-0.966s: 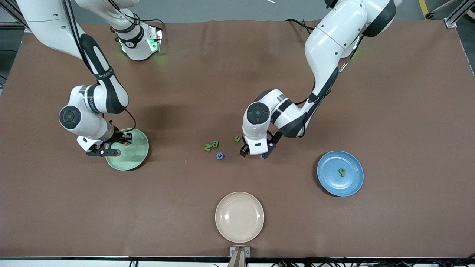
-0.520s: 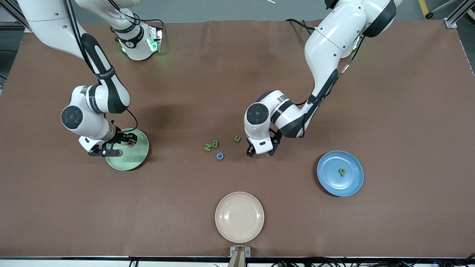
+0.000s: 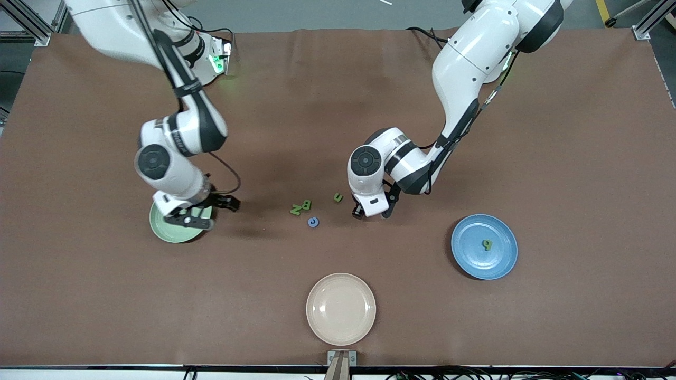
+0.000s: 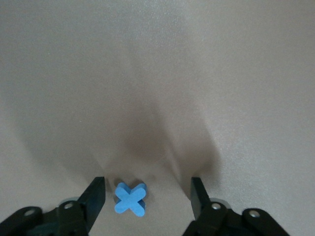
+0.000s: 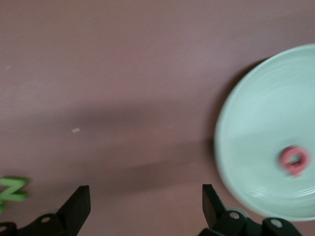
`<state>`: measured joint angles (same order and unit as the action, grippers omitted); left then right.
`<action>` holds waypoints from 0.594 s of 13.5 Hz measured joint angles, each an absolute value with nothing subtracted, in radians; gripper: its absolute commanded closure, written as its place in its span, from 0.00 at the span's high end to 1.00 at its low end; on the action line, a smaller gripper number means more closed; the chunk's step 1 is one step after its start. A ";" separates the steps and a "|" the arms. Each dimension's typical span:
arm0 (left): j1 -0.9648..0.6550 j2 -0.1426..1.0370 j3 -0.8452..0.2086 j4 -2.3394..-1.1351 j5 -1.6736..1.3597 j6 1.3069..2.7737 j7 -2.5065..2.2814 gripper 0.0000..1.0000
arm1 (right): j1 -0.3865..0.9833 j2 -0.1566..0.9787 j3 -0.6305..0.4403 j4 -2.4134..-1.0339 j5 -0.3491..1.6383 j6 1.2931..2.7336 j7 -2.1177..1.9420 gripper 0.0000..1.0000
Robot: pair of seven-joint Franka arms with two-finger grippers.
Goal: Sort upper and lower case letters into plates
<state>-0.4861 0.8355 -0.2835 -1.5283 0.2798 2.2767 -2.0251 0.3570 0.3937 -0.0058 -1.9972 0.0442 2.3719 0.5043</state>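
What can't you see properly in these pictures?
- Blue x: shows only in the left wrist view, between the open left tool; in the front view the arm's wrist covers it.
- Pale green plate: partly covered by the right tool in the front view, cut off by the edge in the right wrist view.
- Red ring: blurred.
- Green N: cut off by the picture's edge.

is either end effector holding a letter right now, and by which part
Nothing is held. The left end effector is open around the blue x; the right end effector is open and empty.

A cream-beige plate (image 3: 341, 309) sits on the brown table (image 3: 570, 158), nearest the front camera.
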 measured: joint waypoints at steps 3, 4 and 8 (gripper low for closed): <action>-0.487 0.832 -0.286 -1.524 0.287 2.283 -2.015 0.00 | 0.470 0.506 -0.005 -1.891 0.044 2.389 0.681 1.00; -0.486 0.831 -0.286 -1.524 0.288 2.283 -1.994 0.00 | 0.499 0.554 -0.006 -1.838 0.044 2.393 0.730 1.00; -0.433 0.792 -0.280 -1.514 0.288 2.268 -1.807 0.00 | 0.556 0.709 -0.007 -1.689 0.044 2.456 0.807 1.00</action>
<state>-0.4333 0.7918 -0.2795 -1.5143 0.2882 2.2677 -1.8066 0.5555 0.7086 -0.0068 -1.6887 0.0439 2.4556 0.8074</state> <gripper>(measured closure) 0.731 0.000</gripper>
